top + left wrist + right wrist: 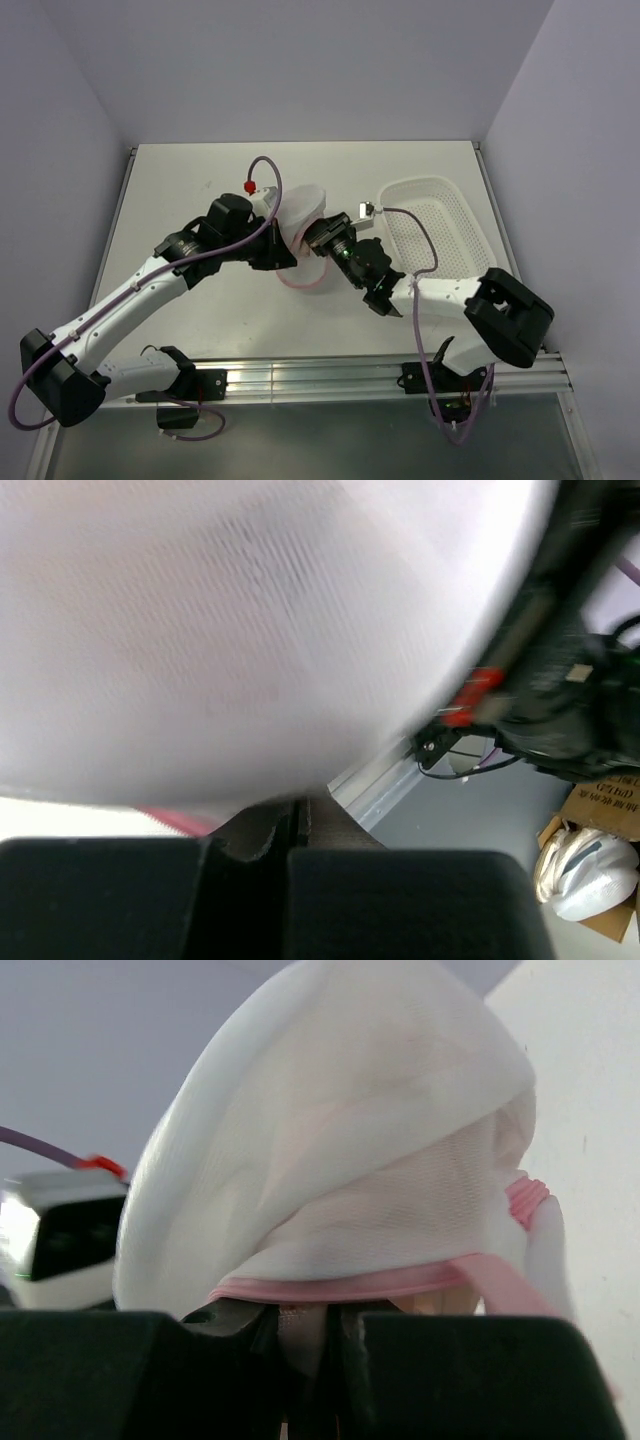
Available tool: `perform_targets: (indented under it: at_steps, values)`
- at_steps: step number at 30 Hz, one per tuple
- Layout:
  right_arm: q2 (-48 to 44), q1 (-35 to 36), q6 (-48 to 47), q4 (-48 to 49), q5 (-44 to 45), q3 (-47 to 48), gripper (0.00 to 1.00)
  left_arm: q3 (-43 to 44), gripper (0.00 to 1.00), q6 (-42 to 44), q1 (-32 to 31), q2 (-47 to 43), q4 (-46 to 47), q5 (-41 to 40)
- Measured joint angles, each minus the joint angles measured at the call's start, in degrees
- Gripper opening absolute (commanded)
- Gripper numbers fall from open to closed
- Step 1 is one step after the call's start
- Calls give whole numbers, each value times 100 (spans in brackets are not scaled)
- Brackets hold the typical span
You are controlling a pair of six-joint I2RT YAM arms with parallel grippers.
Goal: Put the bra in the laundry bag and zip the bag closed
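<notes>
Top external view: the laundry bag [303, 212] bulges mid-frame over the table [190, 175], pinched from both sides. The right gripper [318, 240] clamps its pink rim. The left gripper [280, 252] is closed on its lower-left edge. A white basket [445, 190] lies close on the right, with bare tabletop to the left.

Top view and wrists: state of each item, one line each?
laundry bag: held up between both grippers; can't tell if it's zipped.
bra: not clearly visible; only a faint pink tint through the mesh.
left gripper: shut on laundry bag.
right gripper: shut on the bag's pink rim.
basket: upright, nothing seen inside.
</notes>
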Motion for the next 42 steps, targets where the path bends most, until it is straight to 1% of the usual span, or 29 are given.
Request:
perform_targets:
  at_steps: [5,8,13,17,19,22,26,28,31,33,35,37,39,42]
  values:
    - [-708,9,-98,-409,575,-83,0,-188,0,-140,0,-44,229,81]
    - [-944,17,-103,-638,855,-87,0,-227,0,-210,0,-61,337,210]
    - [-1064,20,-105,-868,1172,-85,0,-404,0,-382,0,-116,752,791]
    - [-1064,142,-317,-1106,1471,-4,0,-723,0,-782,-2,-203,1449,1539]
    - [-1056,286,-538,-1425,1742,208,0,-848,0,-1091,0,-249,1847,1867]
    - [-977,581,-929,-1910,2299,678,0,-1010,0,-1746,0,-369,2684,2382]
    - [-691,846,-1307,-3139,2935,1606,0,-1051,0,-2717,63,-474,3851,2726]
    - [-533,892,-1427,-3751,3126,2039,0,-1051,0,-3049,179,-490,4122,2765]
    - [-306,892,-1541,-5058,3460,2715,0,-1143,0,-3464,468,-592,4402,2804]
    - [-96,911,-1574,-5864,3626,3091,0,-1217,0,-3554,658,-680,4400,2809]
    - [50,931,-1657,-6548,3639,3230,0,-1276,0,-3539,881,-811,4232,2846]
    - [125,933,-1753,-7169,3589,3158,0,-1449,0,-3521,1095,-988,4175,2844]
    - [127,957,-1869,-7678,3469,3034,0,-1801,0,-3504,1285,-1169,4070,2844]
    - [127,975,-1991,-8277,3294,2811,0,-2234,0,-3268,1351,-1263,3652,2761]
